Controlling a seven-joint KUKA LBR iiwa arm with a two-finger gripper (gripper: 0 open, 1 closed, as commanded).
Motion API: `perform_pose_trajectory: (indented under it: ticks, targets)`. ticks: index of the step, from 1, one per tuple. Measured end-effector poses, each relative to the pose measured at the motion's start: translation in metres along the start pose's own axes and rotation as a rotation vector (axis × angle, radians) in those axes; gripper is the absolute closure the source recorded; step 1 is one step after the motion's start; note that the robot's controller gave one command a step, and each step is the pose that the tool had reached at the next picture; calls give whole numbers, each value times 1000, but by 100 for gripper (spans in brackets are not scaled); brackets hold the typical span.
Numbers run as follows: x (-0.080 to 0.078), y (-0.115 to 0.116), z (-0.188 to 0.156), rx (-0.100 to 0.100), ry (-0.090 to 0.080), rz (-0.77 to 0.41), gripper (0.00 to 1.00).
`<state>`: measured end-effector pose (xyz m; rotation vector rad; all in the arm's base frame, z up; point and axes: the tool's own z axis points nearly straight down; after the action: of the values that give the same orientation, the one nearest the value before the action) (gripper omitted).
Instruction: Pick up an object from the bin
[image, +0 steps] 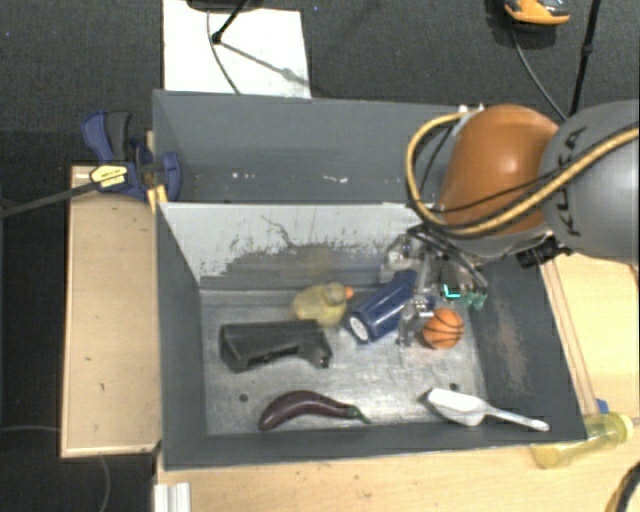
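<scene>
**Fingers low in the bin, between blue cylinder and orange ball**

From my station I see the arm (600, 190) reaching in from the right. Its rounded orange cover (495, 165) sits above the wrist, with cables looped around it. The fingers (420, 318) are down near the floor of the grey bin (250, 240), towards its back right part. I cannot tell whether they are apart or together, because the wrist hardware hides most of them, and I see nothing clearly between them.

A small orange ball (443, 327) with dark seams lies just beside the fingers on the view's right. A blue cylinder (380, 311), tipped on its side, lies just beside them on the left. Further left of the cylinder is a pale yellow toy (320, 301). A black handled tool (275, 345) lies well to the left of the fingers and nearer the front. A purple aubergine (305, 408) lies along the front wall, well apart from the fingers. A white scoop (478, 408) lies in front of them, on the near right.
</scene>
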<state>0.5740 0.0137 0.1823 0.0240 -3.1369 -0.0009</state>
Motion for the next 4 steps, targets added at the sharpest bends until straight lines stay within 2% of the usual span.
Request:
perform_pose_trajectory:
  ticks: [1, 2, 3, 4]
  targets:
    - [-2, 0, -4, 0, -8, 1, 100]
    - [-2, 0, -4, 0, -8, 1, 100]
    - [6, 5, 11, 0, -7, -11, 0]
    - [6, 5, 11, 0, -7, -11, 0]
